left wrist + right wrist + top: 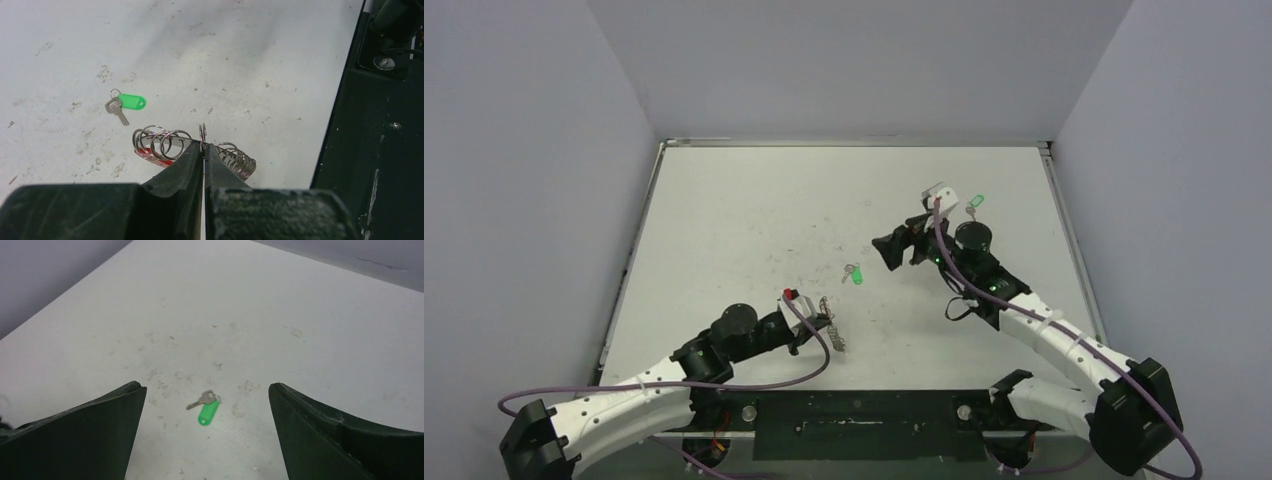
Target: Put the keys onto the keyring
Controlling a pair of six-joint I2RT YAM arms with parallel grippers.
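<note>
Top view, left side: left gripper [826, 322] well above the table [724, 200], near the front edge. Its jaws are pressed together on one loop of the keyring [165, 144]. The left wrist view shows the coils fanning out to either side of the pinch, with the red segment at 8 o'clock of the fingertips, well above the table. The ring's long axis runs roughly 9 to 3 across that view.

Moving right: the keys [853, 274] lie flat and loose on the table, touching neither arm. From the left gripper they sit at about 1 o'clock in the top view. In the left wrist view they are at about 10 o'clock of the pinch, well apart from the ring.

Further right: right gripper [886, 250], jaws spread wide, holding nothing. The keys are at 8 o'clock of it in the top view, near. In the right wrist view they lie between the two fingers, blade pointing to about 8 o'clock and tag hanging toward 6. By my read the right arm is the nearer one, and the pickup falls to it.

Far right: a second green tag [972, 203] beside the right wrist. I cannot tell whether it is lying or hanging.
</note>
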